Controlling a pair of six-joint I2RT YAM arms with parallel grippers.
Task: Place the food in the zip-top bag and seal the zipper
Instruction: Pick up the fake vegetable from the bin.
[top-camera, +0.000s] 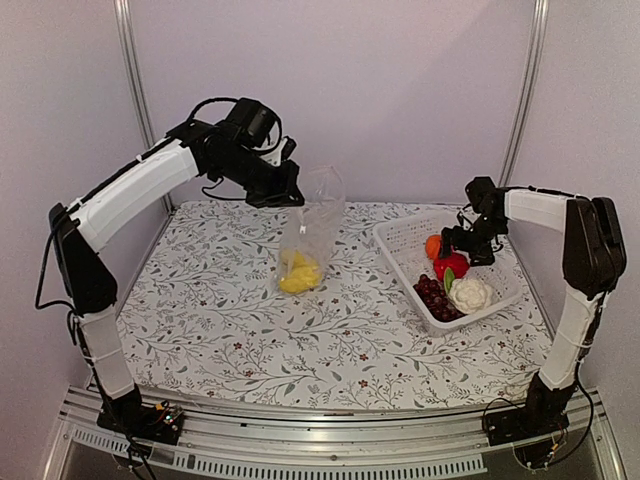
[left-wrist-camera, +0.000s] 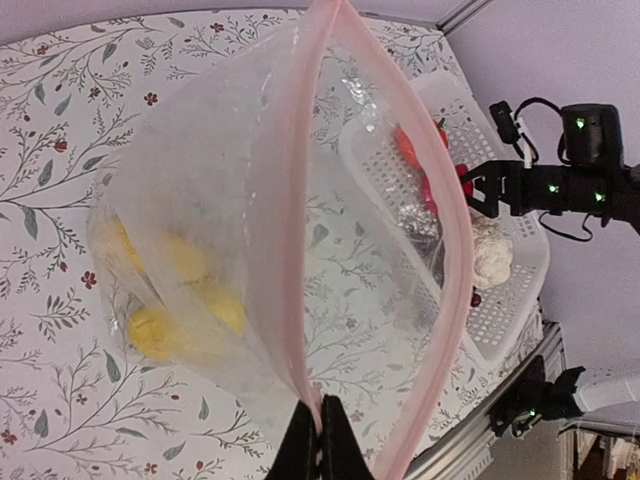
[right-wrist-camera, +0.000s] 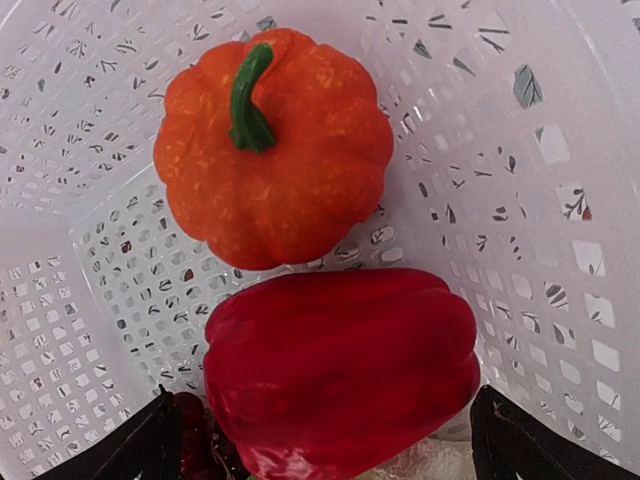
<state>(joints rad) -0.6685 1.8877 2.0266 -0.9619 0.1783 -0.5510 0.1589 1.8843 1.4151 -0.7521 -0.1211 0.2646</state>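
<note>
Your left end effector (left-wrist-camera: 320, 440) pinches the zipper (left-wrist-camera: 299, 200) of the limp zip-top bag (top-camera: 312, 225), mid-table. Right end effector (top-camera: 466, 247) is spread around the red pepper (right-wrist-camera: 340, 370) near the right edge. It's probably light and slick, so squeeze its broad sides.

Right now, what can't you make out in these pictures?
- Top view: how many yellow pieces lie in the zip-top bag; crinkly plastic blurs them.
- Right wrist view: grape bunch and cauliflower, mostly hidden behind the red pepper and cut by the bottom edge.
- Left wrist view: left gripper; only its fingertips show, the bottom edge cuts the rest.
</note>
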